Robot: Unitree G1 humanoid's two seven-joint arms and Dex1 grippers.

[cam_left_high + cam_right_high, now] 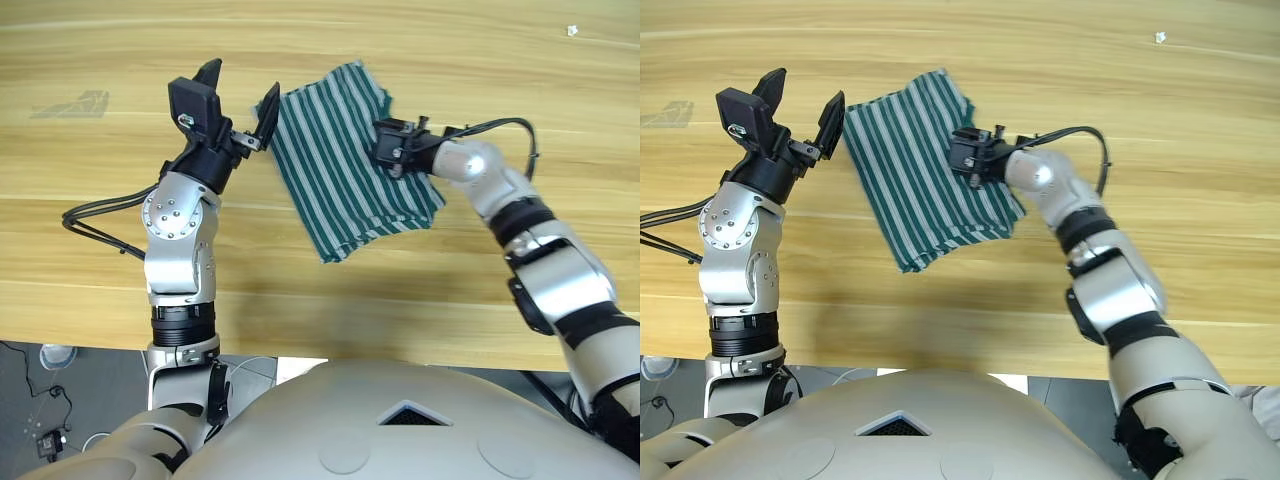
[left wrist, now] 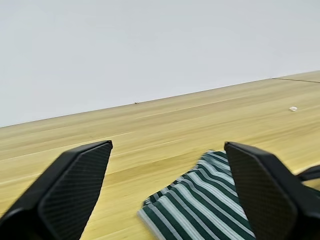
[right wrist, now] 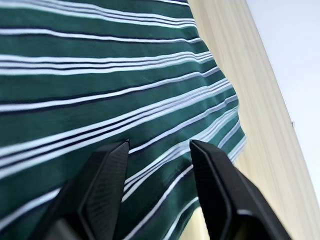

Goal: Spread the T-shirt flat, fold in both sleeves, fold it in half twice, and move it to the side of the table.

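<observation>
From my head camera, both eyes alike: the T-shirt (image 1: 330, 160) lies on the wooden surface (image 1: 120, 230) as a folded packet, dark green with pale stripes. It sits askew to the surface's edge, with layered edges showing at its near corner. My left tool (image 1: 240, 95) is raised just beside the shirt's left edge near the far corner. Its two black fingers are spread wide and grasp nothing. My right tool (image 1: 385, 155) sits at the shirt's right side, over the fabric. A black cable (image 1: 500, 125) loops from that wrist above the surface. A small white scrap (image 1: 572, 30) lies far off toward the right, well apart from the shirt.

From my left wrist, I look out between the two spread fingers of the left tool. Beyond them a corner of the striped shirt lies flat on the wood. The white scrap is farther off, and a pale wall (image 2: 150, 45) rises behind the surface's far edge.

From my right wrist, the right tool's fingers stand apart, released, with striped cloth under and between them. I cannot tell whether the tips press on the fabric or hang just above it. The shirt's edge and a strip of bare wood run along one side.
</observation>
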